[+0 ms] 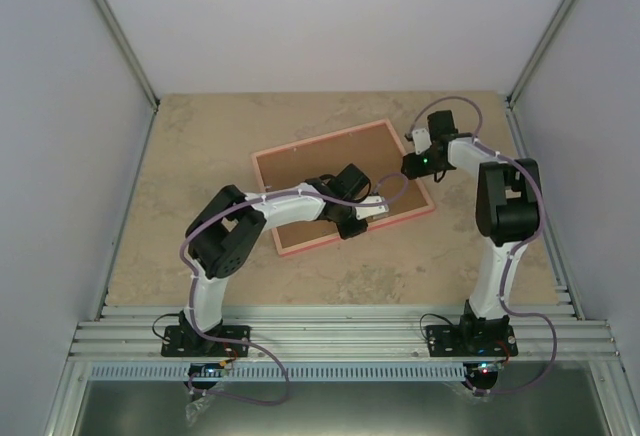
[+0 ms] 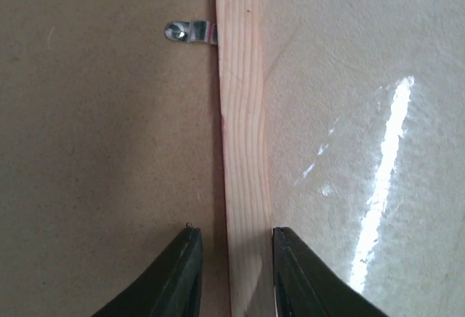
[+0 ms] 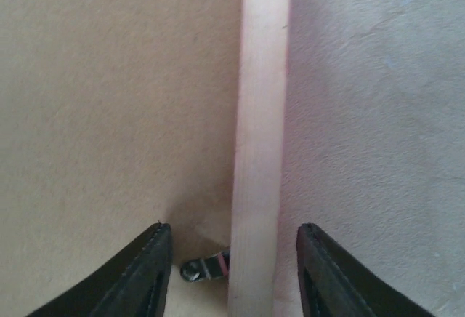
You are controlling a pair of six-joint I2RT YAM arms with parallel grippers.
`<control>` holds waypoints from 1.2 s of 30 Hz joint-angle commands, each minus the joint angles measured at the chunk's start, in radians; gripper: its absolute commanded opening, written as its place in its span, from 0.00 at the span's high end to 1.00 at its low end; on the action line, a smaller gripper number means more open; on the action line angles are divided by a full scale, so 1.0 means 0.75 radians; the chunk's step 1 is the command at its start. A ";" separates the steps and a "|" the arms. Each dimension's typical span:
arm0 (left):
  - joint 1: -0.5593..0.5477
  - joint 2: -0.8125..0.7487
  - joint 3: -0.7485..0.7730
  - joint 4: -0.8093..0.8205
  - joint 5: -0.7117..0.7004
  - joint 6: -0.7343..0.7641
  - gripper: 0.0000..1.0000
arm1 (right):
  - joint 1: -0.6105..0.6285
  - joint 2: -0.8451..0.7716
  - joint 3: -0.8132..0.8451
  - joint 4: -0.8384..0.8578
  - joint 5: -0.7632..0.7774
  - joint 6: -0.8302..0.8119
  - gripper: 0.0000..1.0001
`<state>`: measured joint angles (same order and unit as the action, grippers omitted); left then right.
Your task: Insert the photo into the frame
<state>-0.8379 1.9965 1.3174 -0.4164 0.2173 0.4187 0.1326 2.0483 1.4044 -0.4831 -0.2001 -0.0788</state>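
The pink frame (image 1: 320,139) lies back-up on the table (image 1: 200,156), with a brown board (image 1: 310,181) set inside it. The left gripper (image 2: 236,238) and the right gripper (image 3: 234,231) are both open, each straddling a frame rail without clamping it

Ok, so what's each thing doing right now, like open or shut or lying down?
Frame: lying flat, back side up.
Backing board: sitting inside the frame.
Metal clip: turned in over the board.
Left arm: jaws open, astride a frame rail.
Right arm: jaws open wider, astride a frame rail too.
Photo: can't be seen.
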 commanded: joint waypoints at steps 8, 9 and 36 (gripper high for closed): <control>-0.007 0.011 0.025 -0.044 -0.061 -0.032 0.99 | -0.130 -0.237 -0.045 0.003 -0.339 -0.135 0.28; 0.003 0.002 0.041 -0.059 -0.040 -0.037 1.00 | -0.141 -0.270 -0.056 0.017 -0.363 -0.167 0.26; 0.270 0.039 0.548 -0.581 0.646 0.029 1.00 | 0.317 -1.294 -1.056 0.563 -0.295 -1.595 0.19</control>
<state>-0.6384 2.0247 1.6821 -0.8227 0.5610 0.4149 0.3115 1.0721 0.6456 -0.2504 -0.5549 -1.1206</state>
